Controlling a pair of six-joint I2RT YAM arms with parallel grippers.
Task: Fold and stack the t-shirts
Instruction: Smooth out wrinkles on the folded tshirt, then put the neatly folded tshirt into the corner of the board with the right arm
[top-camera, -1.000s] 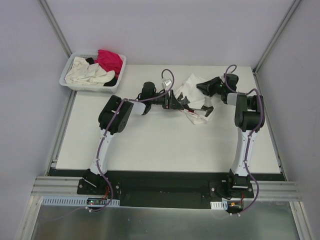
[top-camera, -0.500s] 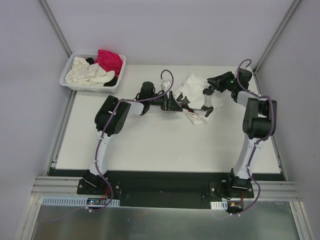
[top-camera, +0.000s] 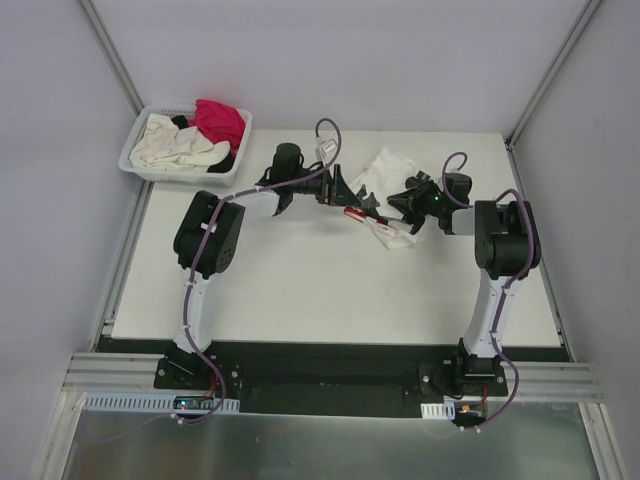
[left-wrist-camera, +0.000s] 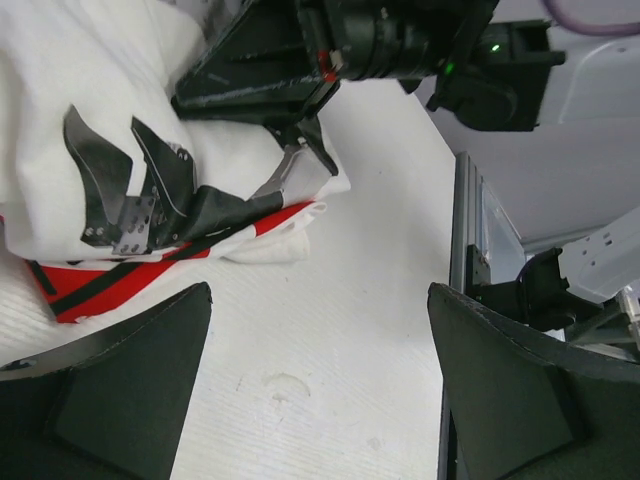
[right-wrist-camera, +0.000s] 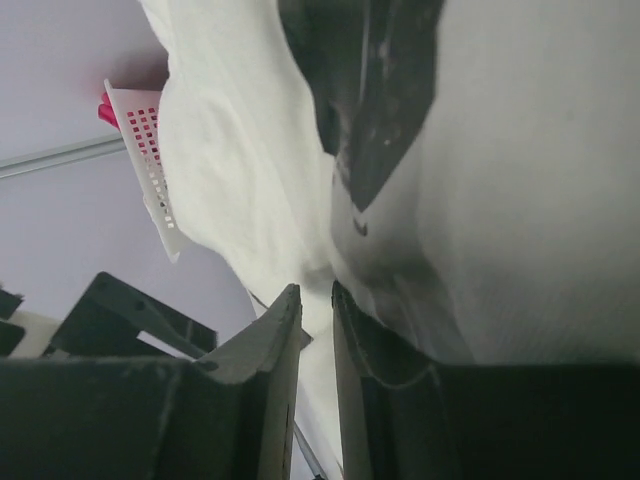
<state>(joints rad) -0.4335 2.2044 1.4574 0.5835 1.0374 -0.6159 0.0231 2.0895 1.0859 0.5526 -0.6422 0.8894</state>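
A white t-shirt with red and black print (top-camera: 385, 178) lies crumpled on the table at the back middle. In the left wrist view it (left-wrist-camera: 60, 80) fills the upper left, with red stripes along its near edge. My left gripper (top-camera: 362, 207) is open and empty at the shirt's left edge; its jaws (left-wrist-camera: 320, 296) stand wide apart over bare table. My right gripper (top-camera: 400, 206) sits low on the shirt's right side. Its jaws (right-wrist-camera: 315, 297) are almost together with white cloth (right-wrist-camera: 230, 150) in the narrow gap between them.
A white slotted basket (top-camera: 135, 160) at the back left corner holds cream (top-camera: 175, 145), magenta (top-camera: 220, 120) and black shirts. The table's right edge rail (left-wrist-camera: 465, 250) shows in the left wrist view. Grey walls enclose the table.
My right gripper moved forward from over the shirt's back right part down onto its right side. My left gripper shifted slightly back and left along the shirt's edge, and a red part of the shirt now shows beside it.
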